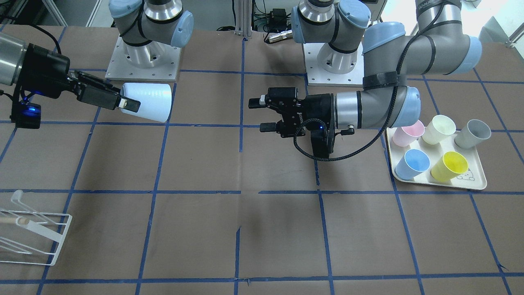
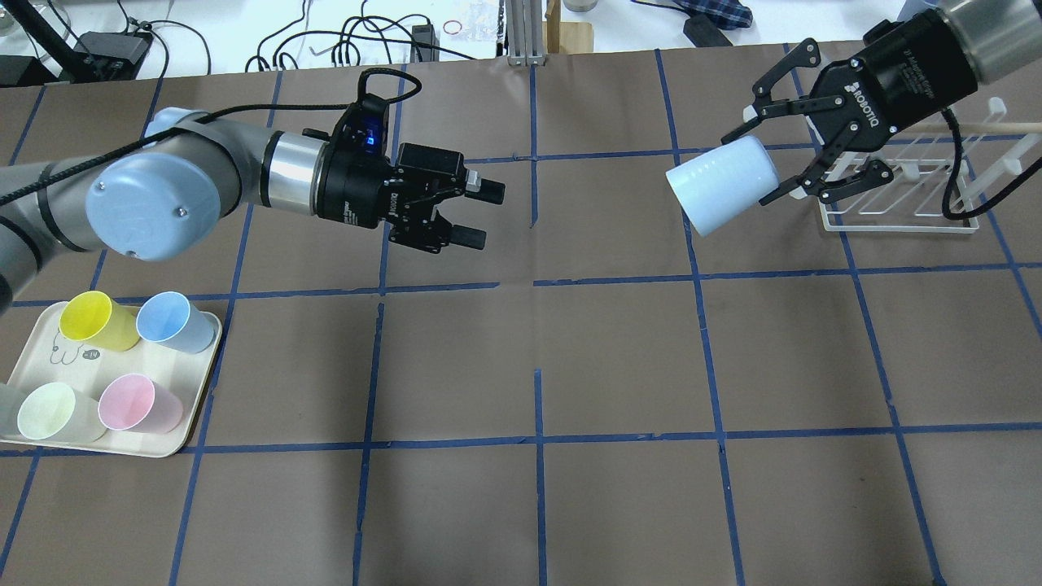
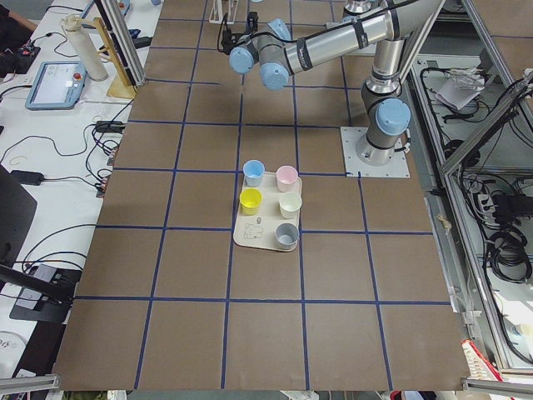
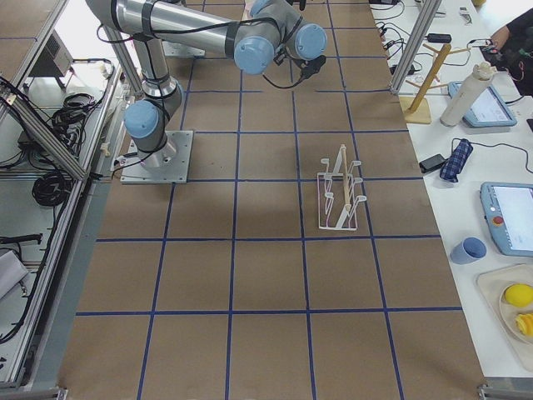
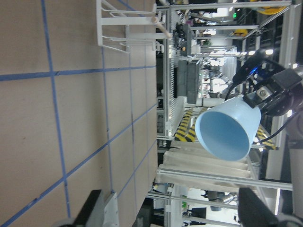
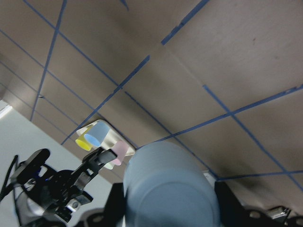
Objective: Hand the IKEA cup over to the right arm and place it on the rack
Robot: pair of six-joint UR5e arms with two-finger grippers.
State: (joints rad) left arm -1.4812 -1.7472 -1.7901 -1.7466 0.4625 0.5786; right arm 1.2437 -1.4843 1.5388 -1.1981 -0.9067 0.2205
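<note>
The IKEA cup (image 1: 149, 101), pale grey-blue, lies on its side in the air, held at its base by my right gripper (image 1: 129, 104), which is shut on it. In the overhead view the cup (image 2: 720, 185) points its base toward the right gripper (image 2: 753, 167), to the left of the white wire rack (image 2: 912, 191). The left wrist view shows the cup's blue inside (image 5: 227, 127). My left gripper (image 1: 260, 114) is open and empty near the table's middle, well apart from the cup; it also shows in the overhead view (image 2: 484, 214). The rack (image 1: 37, 229) stands on the table with its wooden dowel.
A cream tray (image 2: 163, 448) near my left arm holds several cups: yellow (image 2: 94, 319), periwinkle blue (image 2: 171, 321), pink (image 2: 134, 403), pale green (image 2: 49, 411) and a grey one (image 1: 473, 133). Blue tape lines grid the brown table.
</note>
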